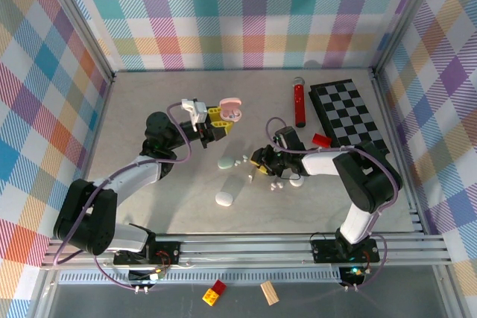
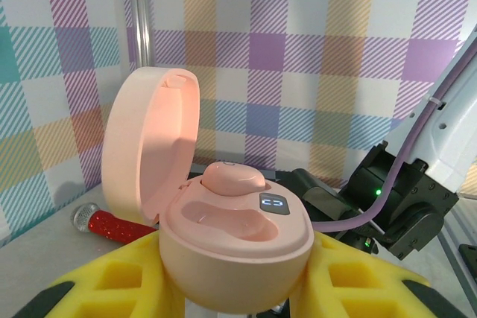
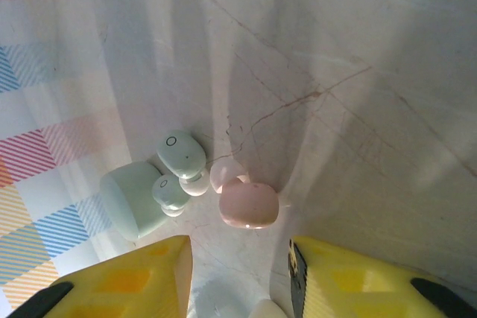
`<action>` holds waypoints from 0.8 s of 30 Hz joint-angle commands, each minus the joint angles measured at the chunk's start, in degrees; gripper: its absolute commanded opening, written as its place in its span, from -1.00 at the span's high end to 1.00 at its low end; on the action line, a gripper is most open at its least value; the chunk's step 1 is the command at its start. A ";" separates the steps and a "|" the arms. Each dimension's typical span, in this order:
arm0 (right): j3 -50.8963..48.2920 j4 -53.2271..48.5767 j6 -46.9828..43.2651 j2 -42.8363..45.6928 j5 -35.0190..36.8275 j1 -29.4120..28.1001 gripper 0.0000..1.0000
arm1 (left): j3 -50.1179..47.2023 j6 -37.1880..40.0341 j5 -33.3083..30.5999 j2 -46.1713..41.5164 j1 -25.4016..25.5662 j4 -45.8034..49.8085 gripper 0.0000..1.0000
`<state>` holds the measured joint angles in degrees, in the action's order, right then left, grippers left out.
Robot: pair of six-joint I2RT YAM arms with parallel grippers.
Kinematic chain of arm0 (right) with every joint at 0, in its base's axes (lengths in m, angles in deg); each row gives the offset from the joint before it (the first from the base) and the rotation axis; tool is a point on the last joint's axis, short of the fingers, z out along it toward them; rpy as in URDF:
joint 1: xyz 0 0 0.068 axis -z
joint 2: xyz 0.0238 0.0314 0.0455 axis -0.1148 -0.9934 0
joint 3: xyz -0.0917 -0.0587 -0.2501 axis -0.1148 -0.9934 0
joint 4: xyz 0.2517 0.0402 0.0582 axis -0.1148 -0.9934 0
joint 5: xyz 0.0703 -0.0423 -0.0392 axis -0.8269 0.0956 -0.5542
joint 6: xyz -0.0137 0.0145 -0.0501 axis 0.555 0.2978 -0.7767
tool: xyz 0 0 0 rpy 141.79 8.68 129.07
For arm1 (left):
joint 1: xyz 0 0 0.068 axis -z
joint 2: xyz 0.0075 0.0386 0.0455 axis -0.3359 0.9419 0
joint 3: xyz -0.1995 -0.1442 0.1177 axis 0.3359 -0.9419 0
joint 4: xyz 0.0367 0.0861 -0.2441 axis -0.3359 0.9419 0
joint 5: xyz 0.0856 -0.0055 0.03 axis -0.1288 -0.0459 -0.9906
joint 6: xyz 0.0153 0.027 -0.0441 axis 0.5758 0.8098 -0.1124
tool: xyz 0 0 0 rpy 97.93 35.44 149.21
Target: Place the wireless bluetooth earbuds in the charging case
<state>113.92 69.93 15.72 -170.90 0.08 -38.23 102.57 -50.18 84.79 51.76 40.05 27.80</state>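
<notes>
Crowded pick: the green earbuds (image 3: 181, 154) could get nudged or pinched along with your target.
Your right gripper (image 3: 240, 269) hangs spread and empty just short of the pink earbud (image 3: 248, 204), and the green pair lies right against it. Your left gripper (image 2: 235, 292) clamps the open pink case (image 2: 237, 240) well away from that earbud, with one well vacant.

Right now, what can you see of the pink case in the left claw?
The pink case is smooth, matte-looking plastic, rounded like a pebble. Its lid stands open. One pink earbud sits inside; the socket beside it is empty. A small screen glows. The left claw pinches its base between yellow fingers.
</notes>
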 commanded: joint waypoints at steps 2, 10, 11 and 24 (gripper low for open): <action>2.07 -1.43 0.51 -0.21 1.68 0.06 0.23 | -0.42 1.26 1.49 -1.85 -0.65 0.07 0.36; 4.66 -2.04 -0.90 -2.08 2.18 0.91 0.24 | -0.42 1.27 1.73 -2.03 -0.65 0.43 0.36; 4.77 -2.00 -1.12 -2.22 2.12 1.05 0.24 | -0.42 1.35 1.73 -2.07 -0.64 0.56 0.36; 7.20 -2.20 -4.65 -4.46 -2.38 2.21 0.24 | -0.33 1.71 1.77 -2.56 -0.65 1.44 0.37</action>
<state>119.96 68.11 13.12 -174.84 -0.46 -36.16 102.57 -49.64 84.82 50.73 40.05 30.33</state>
